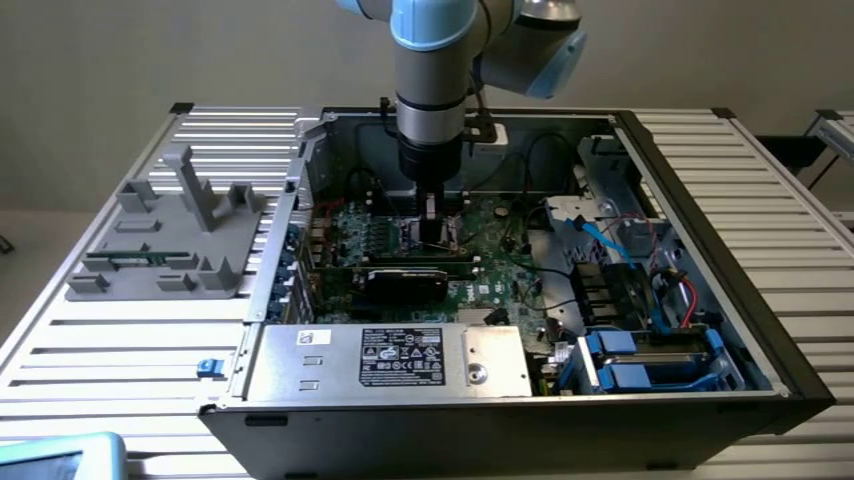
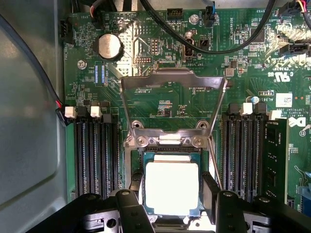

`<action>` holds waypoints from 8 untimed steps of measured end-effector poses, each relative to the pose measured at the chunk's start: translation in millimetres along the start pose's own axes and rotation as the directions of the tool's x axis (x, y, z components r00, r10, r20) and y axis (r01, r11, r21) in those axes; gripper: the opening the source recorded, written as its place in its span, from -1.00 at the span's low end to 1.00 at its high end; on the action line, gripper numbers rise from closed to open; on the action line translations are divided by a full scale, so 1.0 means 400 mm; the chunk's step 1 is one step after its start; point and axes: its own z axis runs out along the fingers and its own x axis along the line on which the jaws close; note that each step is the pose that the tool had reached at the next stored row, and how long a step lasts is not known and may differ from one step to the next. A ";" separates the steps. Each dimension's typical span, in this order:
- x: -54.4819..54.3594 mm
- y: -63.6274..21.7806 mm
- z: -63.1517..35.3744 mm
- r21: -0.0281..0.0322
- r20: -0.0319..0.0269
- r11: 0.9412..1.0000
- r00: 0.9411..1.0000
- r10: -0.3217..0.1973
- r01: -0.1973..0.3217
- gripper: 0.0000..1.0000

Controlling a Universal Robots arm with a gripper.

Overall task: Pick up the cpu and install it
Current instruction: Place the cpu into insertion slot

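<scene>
The cpu (image 2: 171,187), a small square chip with a bright silvery top, sits between my gripper (image 2: 172,190) fingers, directly over the socket frame (image 2: 167,141) on the green motherboard (image 2: 160,104). The two dark fingers (image 2: 136,184) press against opposite sides of the chip. The socket's metal load plate (image 2: 173,82) is flipped open and stands clear of the chip. I cannot tell whether the chip rests in the socket or hovers just above it. In the exterior view the gripper (image 1: 434,236) reaches down inside the open computer case (image 1: 694,200), low over the motherboard (image 1: 501,275).
Black memory slots (image 2: 95,155) flank the socket on both sides, with the other bank (image 2: 243,155) close to the fingers. Black cables (image 2: 214,46) arc over the board. A silver labelled power supply box (image 1: 394,360) lies at the case's near edge. A grey fixture (image 1: 174,235) stands at the exterior view's left.
</scene>
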 end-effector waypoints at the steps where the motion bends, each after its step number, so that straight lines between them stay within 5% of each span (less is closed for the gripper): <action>1: 0.000 0.000 0.000 0.000 0.000 1.000 1.000 0.000 0.000 0.11; 8: 0.001 0.000 0.001 0.000 0.000 1.000 1.000 0.000 0.000 0.11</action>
